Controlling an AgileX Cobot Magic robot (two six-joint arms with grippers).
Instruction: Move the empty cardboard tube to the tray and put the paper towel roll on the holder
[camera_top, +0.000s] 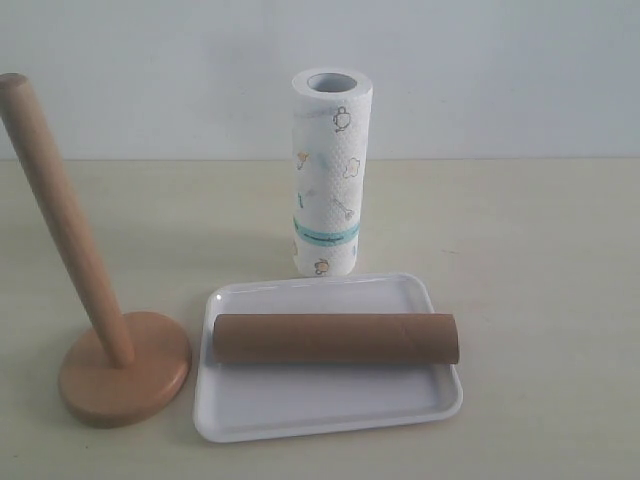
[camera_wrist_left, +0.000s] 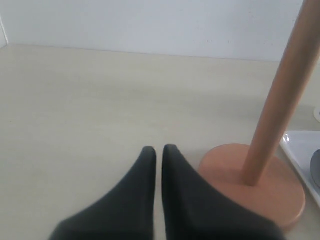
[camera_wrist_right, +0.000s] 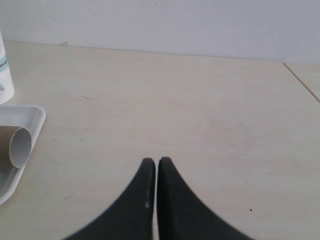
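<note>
The brown cardboard tube (camera_top: 335, 338) lies lengthwise in the white tray (camera_top: 330, 410). Its open end (camera_wrist_right: 19, 146) shows in the right wrist view, with the tray's corner (camera_wrist_right: 30, 117). Behind the tray the white printed paper towel roll (camera_top: 328, 170) stands upright on the table; its edge (camera_wrist_right: 4, 75) is at the border of the right wrist view. The wooden holder (camera_top: 110, 340) stands left of the tray with its pole bare. In the left wrist view the holder (camera_wrist_left: 260, 185) is beside my left gripper (camera_wrist_left: 159, 149), which is shut and empty. My right gripper (camera_wrist_right: 156, 161) is shut and empty over bare table. Neither gripper appears in the exterior view.
A pale wooden table (camera_top: 540, 250) meets a white wall at the back. A table edge or seam (camera_wrist_right: 302, 80) runs along the far side in the right wrist view. The tray's corner (camera_wrist_left: 300, 150) shows past the holder base in the left wrist view.
</note>
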